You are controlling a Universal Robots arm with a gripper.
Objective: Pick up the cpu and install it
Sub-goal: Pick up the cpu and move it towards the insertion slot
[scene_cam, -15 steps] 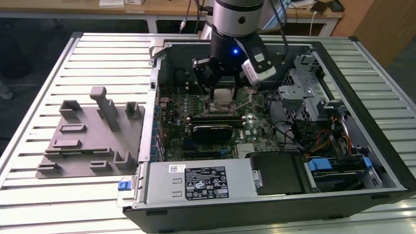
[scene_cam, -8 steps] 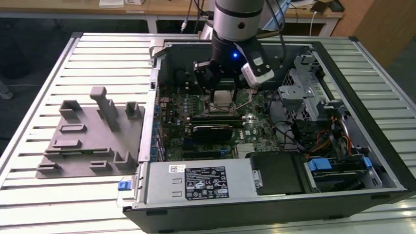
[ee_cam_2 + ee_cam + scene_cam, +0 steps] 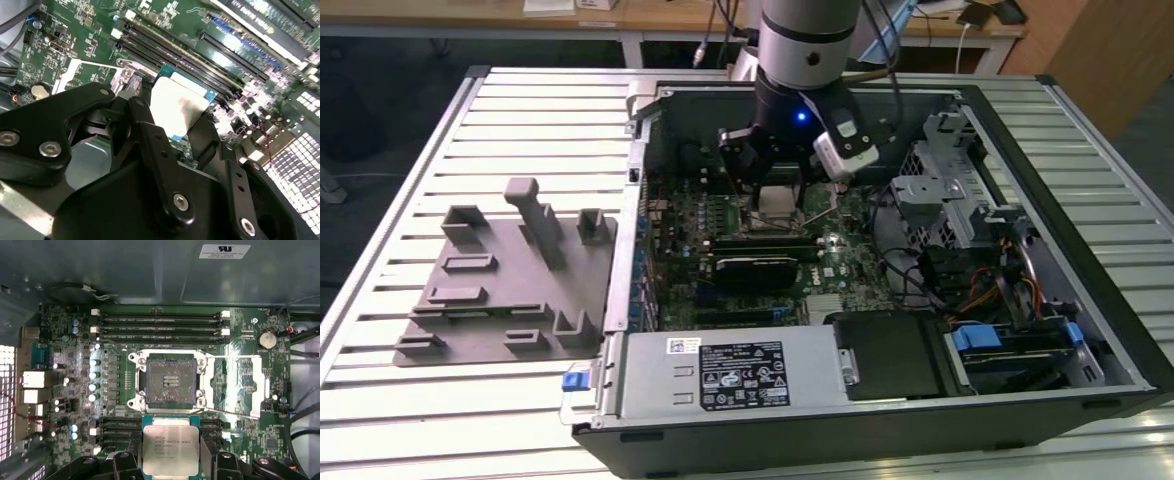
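The tool point(image 3: 171, 456) grips the cpu point(image 3: 170, 442) by two opposite edges. The frame cuts off one edge of the chip in the first wrist view, and black linkage covers part of it in the second wrist view. It seems to hang clear of the motherboard point(image 3: 240, 375). The open socket point(image 3: 170, 382) lies just beyond the tool. The computer case point(image 3: 720, 430) rests on a slatted metal bench point(image 3: 400, 400).

The black links of the gripper point(image 3: 172, 120) are covering the tool-side half of the cpu point(image 3: 182, 100) in the second wrist view; the frame edge is cutting off that side in the first wrist view. In the exterior view, the arm point(image 3: 807, 40) is running out of frame and blocking the motherboard point(image 3: 761, 265) beneath the tool.
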